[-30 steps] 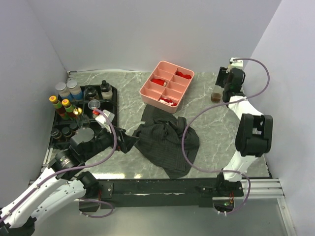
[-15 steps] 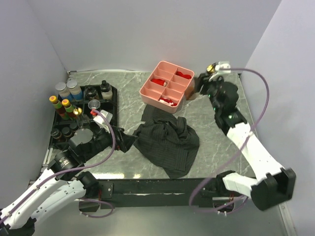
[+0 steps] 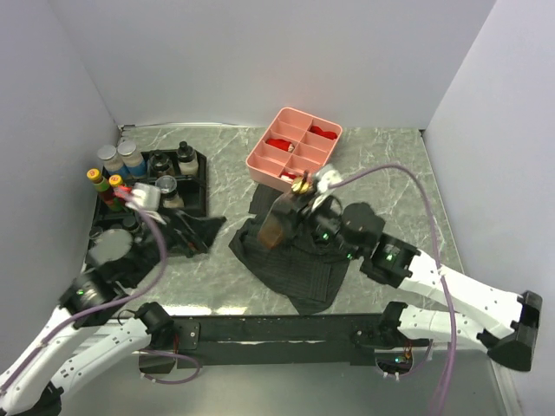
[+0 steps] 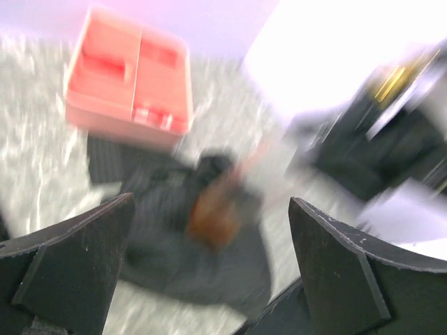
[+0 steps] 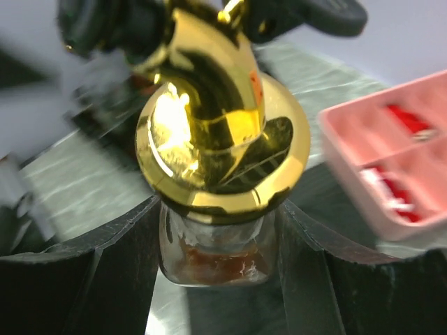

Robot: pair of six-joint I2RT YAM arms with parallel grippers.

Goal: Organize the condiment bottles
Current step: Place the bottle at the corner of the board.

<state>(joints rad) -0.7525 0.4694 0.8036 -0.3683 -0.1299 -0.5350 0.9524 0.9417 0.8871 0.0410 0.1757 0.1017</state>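
My right gripper [image 3: 279,222] is shut on a brown glass bottle [image 3: 271,229] with a shiny gold pump cap [image 5: 222,132]. It holds the bottle tilted above the dark cloth [image 3: 299,264] at the table's middle. In the right wrist view the bottle [image 5: 220,255] sits between both fingers [image 5: 91,279]. My left gripper [image 3: 205,230] is open and empty, just left of the cloth. Its blurred wrist view shows the brown bottle [image 4: 213,213] ahead between the open fingers [image 4: 349,272]. Several other condiment bottles [image 3: 130,156] with grey, black, red and yellow caps stand in and beside the black tray [image 3: 198,165] at the far left.
A pink divided tray [image 3: 295,147] with red pieces stands at the back centre, also in the left wrist view [image 4: 129,73]. The crumpled dark cloth covers the table's middle. Walls close in the left, back and right sides.
My right arm swung from the back right corner to the table's middle, carrying the gold-capped bottle over the cloth. My left arm shifted left and back a little, still open.
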